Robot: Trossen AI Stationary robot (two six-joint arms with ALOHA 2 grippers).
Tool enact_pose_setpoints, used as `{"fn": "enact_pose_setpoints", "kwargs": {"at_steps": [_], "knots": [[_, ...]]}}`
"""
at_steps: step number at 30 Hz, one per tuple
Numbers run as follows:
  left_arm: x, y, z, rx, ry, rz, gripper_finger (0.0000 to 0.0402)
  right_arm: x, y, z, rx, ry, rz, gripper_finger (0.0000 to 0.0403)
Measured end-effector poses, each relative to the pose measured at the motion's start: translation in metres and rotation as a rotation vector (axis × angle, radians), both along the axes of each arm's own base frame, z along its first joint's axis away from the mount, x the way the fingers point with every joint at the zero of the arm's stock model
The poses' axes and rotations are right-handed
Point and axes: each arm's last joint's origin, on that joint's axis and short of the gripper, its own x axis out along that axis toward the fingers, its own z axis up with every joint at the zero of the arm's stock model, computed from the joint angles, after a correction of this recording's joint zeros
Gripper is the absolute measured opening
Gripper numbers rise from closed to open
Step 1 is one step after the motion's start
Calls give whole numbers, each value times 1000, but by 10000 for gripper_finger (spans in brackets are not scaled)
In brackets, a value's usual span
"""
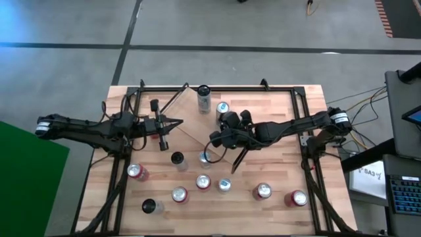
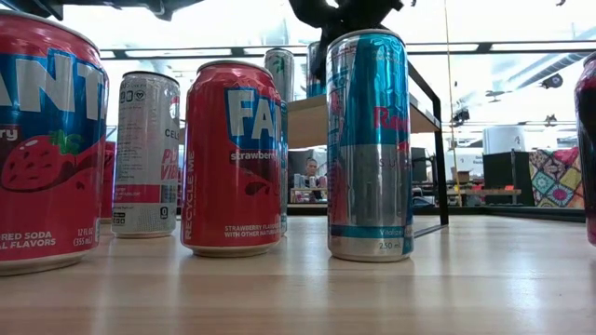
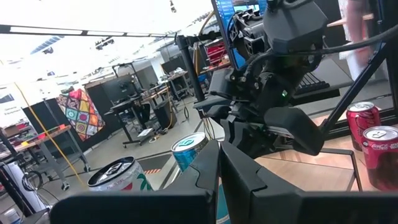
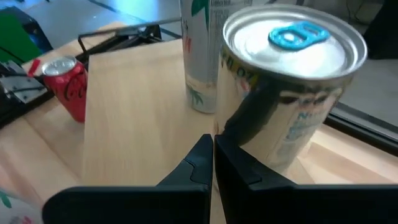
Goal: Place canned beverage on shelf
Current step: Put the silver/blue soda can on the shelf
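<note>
Shelf (image 1: 197,122): far centre of the table; two cans stand on it, a tall can (image 1: 203,98) and a blue-tab can (image 1: 222,108).
Left to do: many cans wait on the near tabletop.
Right gripper (image 1: 215,137): fingers shut, empty, over the shelf, just near of the blue-tab can (image 4: 292,87).
Left gripper (image 1: 179,122): closed, empty, at the shelf's left end.

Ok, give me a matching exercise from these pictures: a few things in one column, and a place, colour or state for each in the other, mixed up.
Things:
1. blue-tab can
2. Fanta can
3. right gripper
4. shelf

Descriptions:
A. light wood plank
B. shut, holding nothing
C. standing on the shelf
D. red, standing on the tabletop

Pairs: 1-C, 2-D, 3-B, 4-A
</note>
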Motion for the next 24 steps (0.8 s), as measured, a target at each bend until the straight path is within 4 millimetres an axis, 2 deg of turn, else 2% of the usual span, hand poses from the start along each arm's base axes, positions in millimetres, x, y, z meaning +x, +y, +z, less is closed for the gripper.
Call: {"fn": "enact_pose_setpoints", "kwargs": {"at_steps": [16, 24], "knots": [[0, 0, 0, 2, 0, 0, 0, -2, -10, -2, 1, 34, -29, 9], [0, 0, 0, 11, 2, 2, 0, -2, -7, -3, 22, 17, -29, 9]]}}
